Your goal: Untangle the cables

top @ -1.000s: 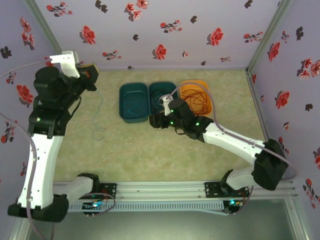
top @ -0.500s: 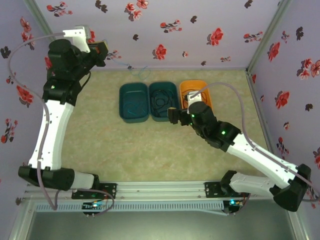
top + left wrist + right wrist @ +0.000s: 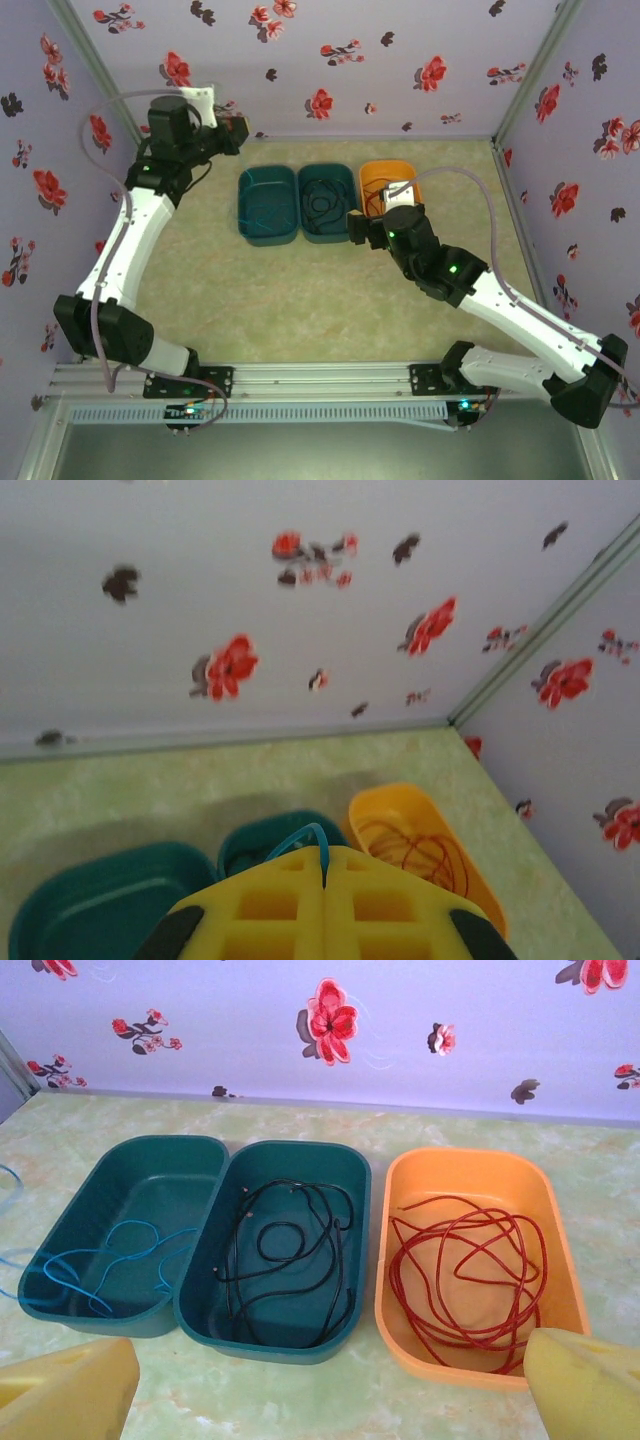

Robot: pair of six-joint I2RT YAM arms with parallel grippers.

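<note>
Jaws of L gripper (image 3: pixel 322 865) pinch blue cable (image 3: pixel 298 832); R gripper (image 3: pixel 325 1385) wide

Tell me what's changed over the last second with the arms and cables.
The left tool, shut on the blue cable, swung from the left side toward the back wall, then right, nearer the left teal bin. The right tool backed off the middle teal bin up and to the right and stands open. The orange bin, black cable and red cable stayed put.
</note>
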